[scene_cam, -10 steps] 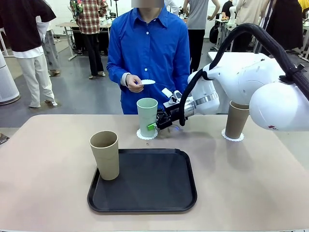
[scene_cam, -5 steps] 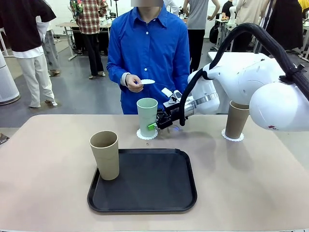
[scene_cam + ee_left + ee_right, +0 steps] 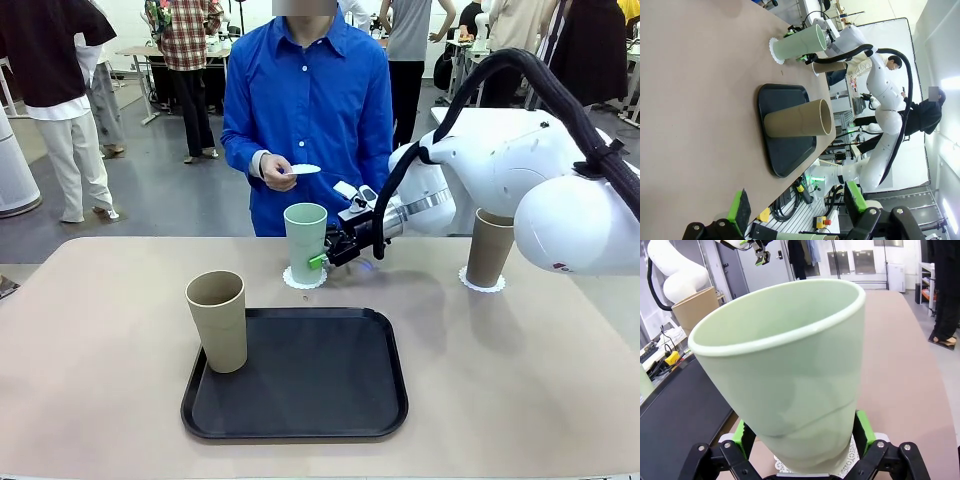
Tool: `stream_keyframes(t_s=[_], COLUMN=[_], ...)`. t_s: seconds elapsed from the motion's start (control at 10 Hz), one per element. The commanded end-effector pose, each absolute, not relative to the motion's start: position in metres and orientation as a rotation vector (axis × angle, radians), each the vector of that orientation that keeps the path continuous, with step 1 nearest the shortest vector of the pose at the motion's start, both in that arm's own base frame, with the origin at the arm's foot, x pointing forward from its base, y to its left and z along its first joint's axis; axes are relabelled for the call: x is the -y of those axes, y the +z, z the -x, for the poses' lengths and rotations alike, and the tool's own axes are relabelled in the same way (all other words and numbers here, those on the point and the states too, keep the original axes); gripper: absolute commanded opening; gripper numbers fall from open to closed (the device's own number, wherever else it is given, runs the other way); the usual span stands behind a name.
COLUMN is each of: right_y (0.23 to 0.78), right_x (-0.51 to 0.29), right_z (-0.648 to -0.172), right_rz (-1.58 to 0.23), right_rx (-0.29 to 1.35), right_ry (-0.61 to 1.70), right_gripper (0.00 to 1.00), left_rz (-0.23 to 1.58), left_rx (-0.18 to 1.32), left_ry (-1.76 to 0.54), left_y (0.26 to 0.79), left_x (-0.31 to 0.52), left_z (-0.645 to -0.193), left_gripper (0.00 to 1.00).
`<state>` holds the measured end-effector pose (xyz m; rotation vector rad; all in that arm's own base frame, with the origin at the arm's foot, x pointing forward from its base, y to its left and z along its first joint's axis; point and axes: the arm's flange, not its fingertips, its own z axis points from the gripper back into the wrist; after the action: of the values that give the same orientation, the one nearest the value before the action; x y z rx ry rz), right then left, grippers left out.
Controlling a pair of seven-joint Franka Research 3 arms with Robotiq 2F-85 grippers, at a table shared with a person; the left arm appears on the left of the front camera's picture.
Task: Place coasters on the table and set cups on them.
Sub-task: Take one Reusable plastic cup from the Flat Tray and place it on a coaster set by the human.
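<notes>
A mint green cup (image 3: 305, 238) stands upright on a white lacy coaster (image 3: 304, 279) at the far middle of the table (image 3: 100, 360). My right gripper (image 3: 322, 257) is open, its green pads (image 3: 863, 432) on either side of that cup's (image 3: 785, 370) base. One tan cup (image 3: 490, 248) stands on a coaster (image 3: 482, 283) at the far right. Another tan cup (image 3: 217, 320) stands on the left edge of the black tray (image 3: 310, 385). The person holds a further coaster (image 3: 305, 169) in one hand. My left gripper (image 3: 797, 202) hangs open and empty, off the table's left side.
The person in a blue shirt (image 3: 305, 100) stands at the far edge behind the mint cup. My right arm (image 3: 500, 170) stretches across the right half of the table. Bare tabletop lies left of the tray and along the front edge.
My right gripper has edged slightly back to the right from the mint cup. The cups, coasters and the person's hand have stayed put.
</notes>
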<state>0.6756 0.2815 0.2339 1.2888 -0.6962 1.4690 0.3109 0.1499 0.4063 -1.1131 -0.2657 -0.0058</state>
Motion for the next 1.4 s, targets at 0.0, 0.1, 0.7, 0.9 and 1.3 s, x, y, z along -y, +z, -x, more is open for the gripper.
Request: stream_keyframes(t_s=[0.0,0.1,0.7,0.9,1.3], right_y=[0.237,0.236,0.249,0.254,0.269], right_x=[-0.281,-0.279,-0.262,-0.255,-0.242], right_z=[-0.688,-0.690,-0.691,-0.691,-0.689], right_rz=[-1.301,-1.295,-1.258,-1.253,-1.184], right_rx=[0.664,0.668,0.667,0.671,0.650], right_ry=[1.471,1.466,1.478,1.481,1.496], right_gripper=[1.00,1.00,1.00,1.00,1.00], left_rz=[1.129,1.129,1.129,1.129,1.129], left_rx=[0.279,0.279,0.279,0.279,0.279], left_ry=[-0.010,-0.010,-0.010,-0.010,-0.010], left_y=[0.407,0.407,0.407,0.407,0.407], left_x=[-0.151,-0.151,-0.151,-0.151,-0.151], left_z=[-0.310,-0.310,-0.310,-0.310,-0.310], left_gripper=[1.00,1.00,1.00,1.00,1.00])
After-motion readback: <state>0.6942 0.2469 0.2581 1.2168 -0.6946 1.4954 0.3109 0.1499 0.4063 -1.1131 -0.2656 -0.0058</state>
